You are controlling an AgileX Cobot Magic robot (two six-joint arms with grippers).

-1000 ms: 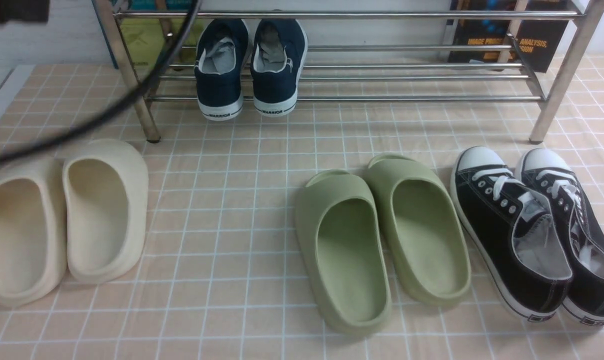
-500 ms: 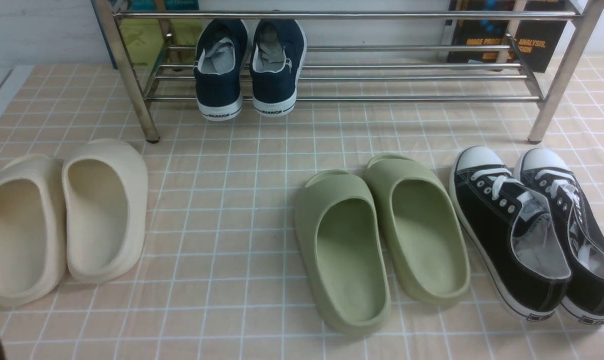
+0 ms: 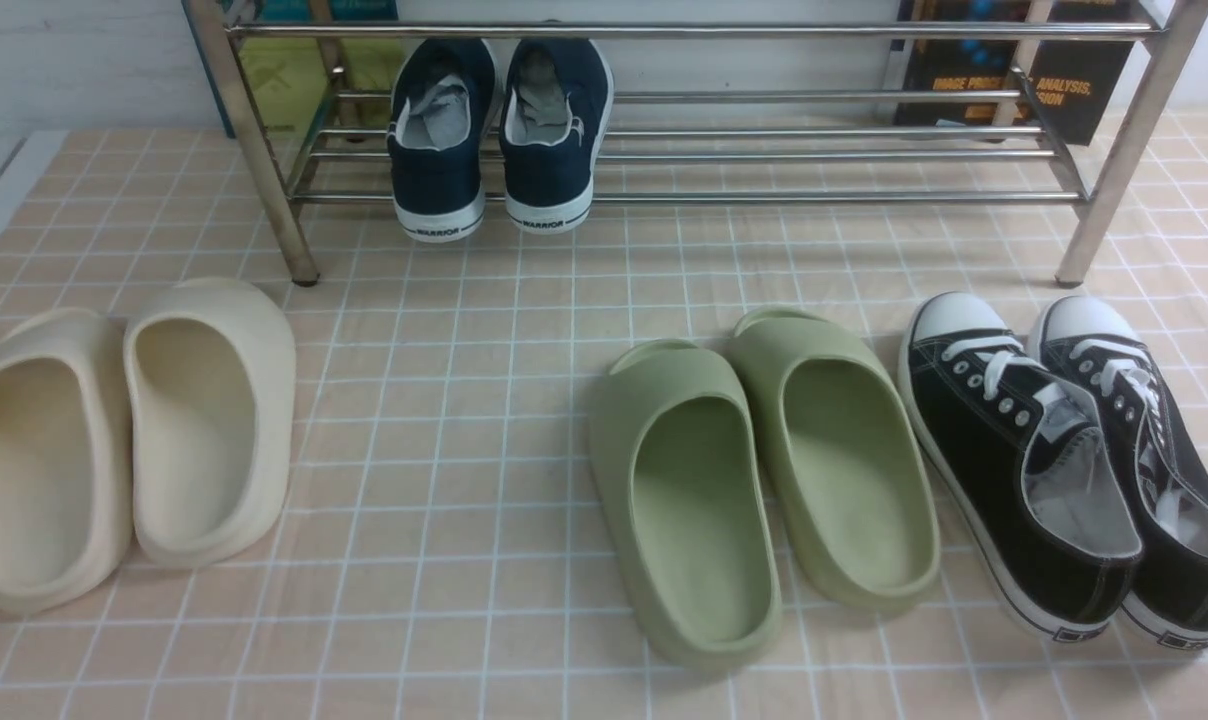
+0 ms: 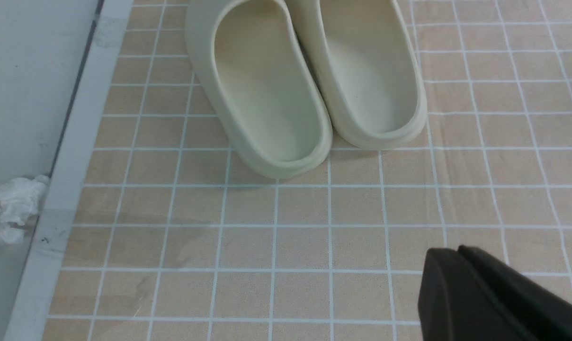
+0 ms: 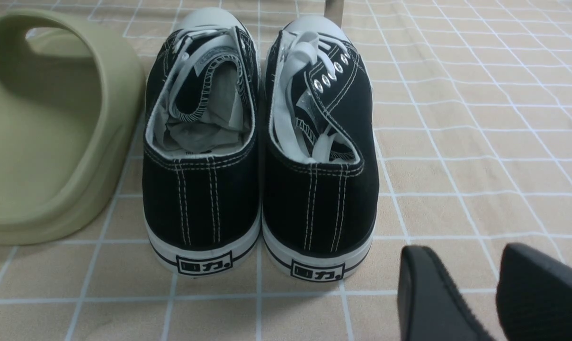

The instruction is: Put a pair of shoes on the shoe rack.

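Navy shoes (image 3: 499, 135): side by side on the shoe rack (image 3: 834, 155), at 11 o'clock in the front view, heels toward the camera.
Around: cream slides (image 3: 129, 430) at 9; green slides (image 3: 759, 470) and black lace-up sneakers (image 3: 1064, 450) at 4 on the tiled worktop (image 3: 464, 300), in front of the rack.
Left wrist view only: left pincer (image 4: 461, 253), fingers together, holding nothing, near the cream slides.
Right wrist view only: right pincer (image 5: 475, 270), fingers apart, just behind the black sneakers' heels.

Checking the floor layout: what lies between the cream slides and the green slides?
Nothing: in the front view only bare tiled floor separates the cream slides from the green slides.
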